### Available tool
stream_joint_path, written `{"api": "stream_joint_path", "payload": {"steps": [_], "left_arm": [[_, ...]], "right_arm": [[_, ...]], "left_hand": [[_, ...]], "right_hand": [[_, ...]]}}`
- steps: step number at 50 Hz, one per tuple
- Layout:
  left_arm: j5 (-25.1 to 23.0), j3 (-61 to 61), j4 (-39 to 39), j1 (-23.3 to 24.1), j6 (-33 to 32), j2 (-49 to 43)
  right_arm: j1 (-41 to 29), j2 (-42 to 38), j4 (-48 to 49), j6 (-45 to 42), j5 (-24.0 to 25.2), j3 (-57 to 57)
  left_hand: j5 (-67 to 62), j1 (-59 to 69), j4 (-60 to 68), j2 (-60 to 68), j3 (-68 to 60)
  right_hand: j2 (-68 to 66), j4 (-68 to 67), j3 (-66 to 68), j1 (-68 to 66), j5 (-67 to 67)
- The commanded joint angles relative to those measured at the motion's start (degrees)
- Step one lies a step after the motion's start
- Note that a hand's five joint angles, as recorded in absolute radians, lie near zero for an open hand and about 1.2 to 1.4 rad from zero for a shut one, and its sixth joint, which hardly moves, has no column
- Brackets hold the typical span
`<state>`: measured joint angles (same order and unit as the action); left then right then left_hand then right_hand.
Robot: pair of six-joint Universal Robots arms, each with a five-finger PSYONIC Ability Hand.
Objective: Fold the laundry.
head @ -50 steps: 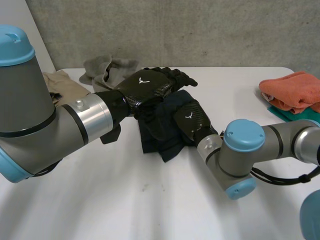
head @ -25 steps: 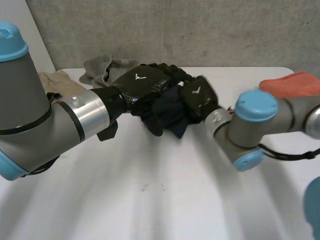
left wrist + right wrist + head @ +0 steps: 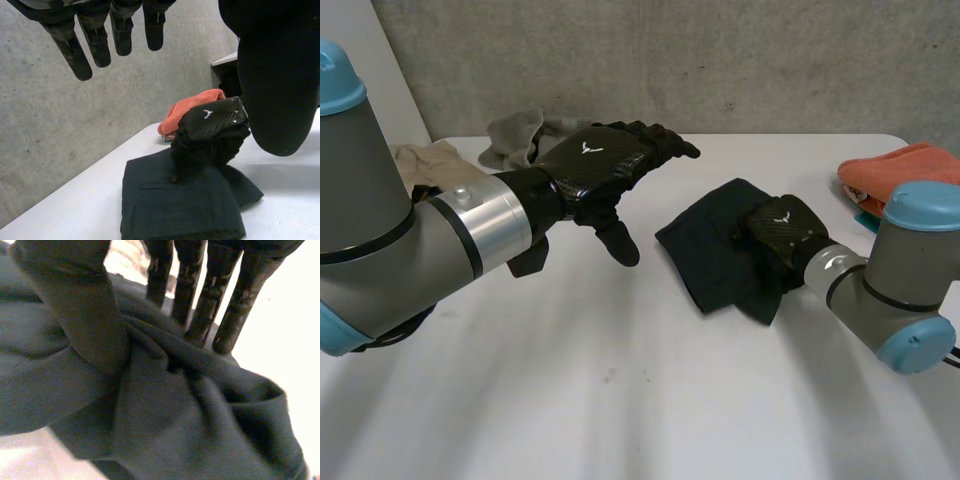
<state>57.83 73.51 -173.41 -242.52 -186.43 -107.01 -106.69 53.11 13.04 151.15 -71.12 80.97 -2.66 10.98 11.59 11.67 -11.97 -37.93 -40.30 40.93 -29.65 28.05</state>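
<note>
Now the dark cloth (image 3: pixel 705 250) lies folded on the table (image 3: pixel 620 390), right of centre, with the right hand (image 3: pixel 782 225) on its right edge. That hand's thumb (image 3: pixel 85 305) and fingers (image 3: pixel 200 305) seem to pinch a ridge of fabric between them, though the folds hide the contact itself. The left hand (image 3: pixel 595 160) hangs above the table, well apart from the cloth, its fingers straight and holding nothing. To do this step well, I judge the right hand should keep its hold and carry the cloth to the right, towards the orange cloth. Nothing is binned. An orange cloth (image 3: pixel 900 175) sits at the table's right edge, and a grey cloth (image 3: pixel 515 135) and a beige cloth (image 3: pixel 420 160) lie loose at the far left.
</note>
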Motion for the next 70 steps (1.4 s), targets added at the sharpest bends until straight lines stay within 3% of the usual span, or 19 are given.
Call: {"api": "stream_joint_path", "payload": {"steps": [1,9,14,19,24,40,48,52,53,60,70], "left_arm": [[0.0,0.14,0.0,0.12,0.19,-0.04],[0.0,0.14,-0.09,0.12,0.19,-0.13],[0.0,0.14,0.0,0.21,0.19,-0.31],[0.0,0.23,0.0,0.3,0.19,-0.57],[0.0,0.32,0.0,0.3,0.19,-0.75],[-0.08,0.67,0.0,0.3,0.19,-0.75],[-0.17,0.84,-0.09,0.03,0.19,-0.75],[-0.09,0.84,-0.09,-0.06,0.19,-0.75],[-0.09,0.84,-0.09,-0.06,0.19,-0.75],[-0.17,0.84,-0.09,-0.06,0.19,-0.75],[-0.09,0.84,-0.44,-0.06,0.19,-0.48]], "right_arm": [[3.24,1.64,-0.64,-0.6,0.19,2.87],[6.58,7.62,0.15,-7.0,7.04,9.46],[9.74,7.8,1.11,-12.97,15.11,12.19],[10.1,5.08,1.73,-19.83,19.0,12.19],[10.36,1.21,3.4,-24.85,18.91,10.7],[9.4,-5.47,8.23,-24.59,15.93,2.35],[8.34,-9.43,8.23,-22.13,15.75,-2.66],[7.73,-10.84,8.23,-21.17,15.66,-4.77],[7.64,-10.84,8.32,-20.47,15.75,-5.29],[7.11,-9.17,10.07,-11.77,14.43,-10.83],[7.9,-5.3,17.64,4.14,6.79,-23.48]], "left_hand": [[2.28,-0.6,-1.2,-1.29,1.58],[2.28,-0.6,-1.2,-1.29,1.58],[2.11,-0.43,-1.04,-1.12,1.42],[2.11,-0.43,-1.04,-1.12,1.42],[2.28,-0.6,-1.2,-1.28,1.58],[2.11,-0.43,-1.04,-1.12,1.42],[2.11,-0.43,-1.04,-1.12,1.42],[2.11,-0.43,-1.04,-1.12,1.42],[2.11,-0.43,-1.04,-1.12,1.42],[1.94,-0.26,-0.87,-0.95,1.25],[1.94,-0.26,-0.87,-0.95,1.25]], "right_hand": [[22.61,24.99,-25.61,14.33,-22.73],[27.93,30.3,-30.93,19.65,-28.05],[27.93,30.3,-30.93,19.65,-28.05],[27.93,30.3,-30.93,19.65,-28.05],[27.93,30.3,-30.93,19.65,-28.05],[27.35,29.72,-30.35,19.07,-27.47],[11.22,13.59,-14.21,2.94,-11.34],[-23.02,-20.65,20.02,-31.3,22.9],[-41.88,-39.51,38.88,-50.16,41.76],[-42.07,-39.7,39.07,-50.35,41.95],[-42.07,-39.7,39.07,-50.35,41.95]]}}
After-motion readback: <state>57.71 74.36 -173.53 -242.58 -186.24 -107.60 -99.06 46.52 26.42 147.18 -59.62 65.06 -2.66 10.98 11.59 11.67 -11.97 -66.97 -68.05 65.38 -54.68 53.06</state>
